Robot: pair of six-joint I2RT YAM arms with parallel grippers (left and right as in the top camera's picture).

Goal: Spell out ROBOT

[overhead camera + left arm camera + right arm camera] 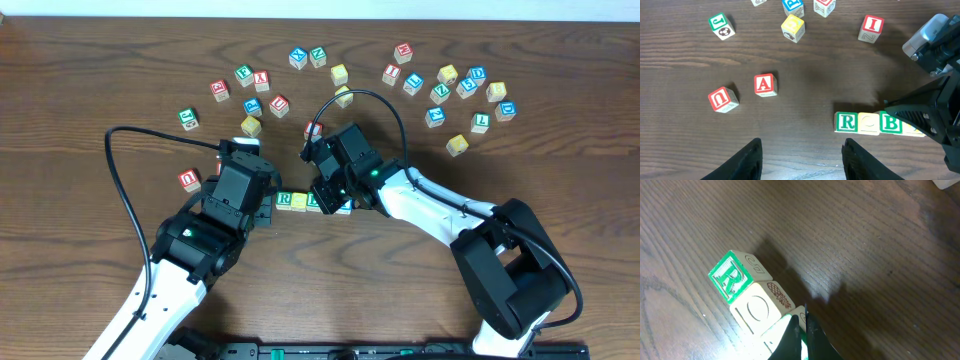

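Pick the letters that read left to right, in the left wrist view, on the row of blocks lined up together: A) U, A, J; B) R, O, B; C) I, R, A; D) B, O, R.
B: the R block, the O block and the B block sit side by side in that order.
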